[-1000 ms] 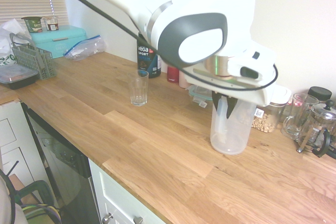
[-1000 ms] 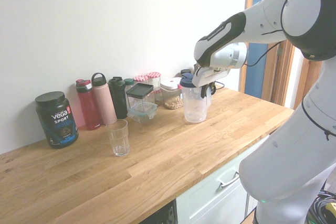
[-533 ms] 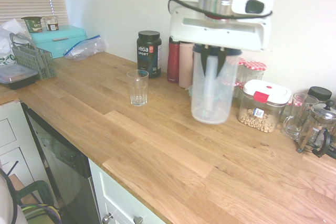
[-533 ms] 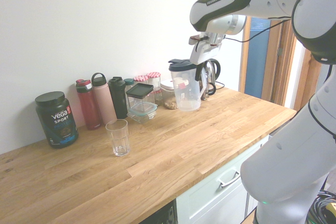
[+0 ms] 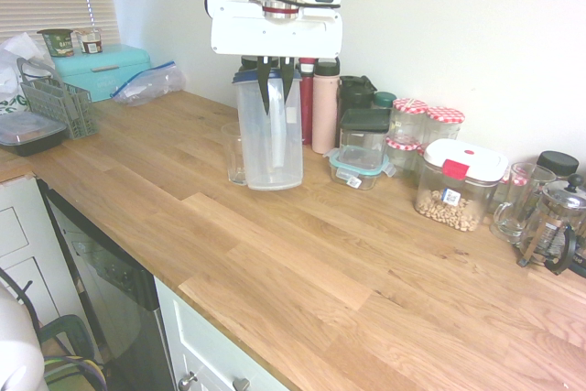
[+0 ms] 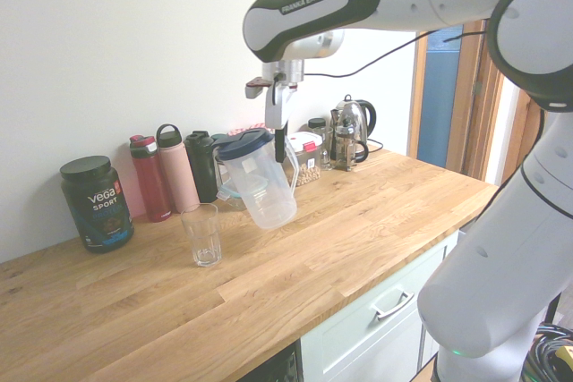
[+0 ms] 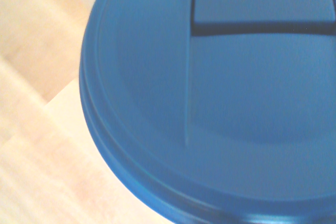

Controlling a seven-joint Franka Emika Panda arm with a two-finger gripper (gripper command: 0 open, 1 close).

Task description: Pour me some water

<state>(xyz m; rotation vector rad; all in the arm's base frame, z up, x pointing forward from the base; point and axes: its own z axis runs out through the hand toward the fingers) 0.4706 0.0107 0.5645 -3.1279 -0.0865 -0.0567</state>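
We find the gripper (image 6: 280, 151) pointing straight down, its fingers clamped on the handle of the clear jug (image 6: 260, 187), which hangs slightly tilted above the wooden counter (image 6: 358, 221). The jug's blue lid (image 7: 210, 103) is in place. The empty glass (image 6: 201, 234) stands on the counter just beside the jug; in the first exterior view the jug partly covers it. We cannot tell, through the clear wall, how much water the jug holds.

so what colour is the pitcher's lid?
Blue. The lid of the pitcher fills the wrist view.
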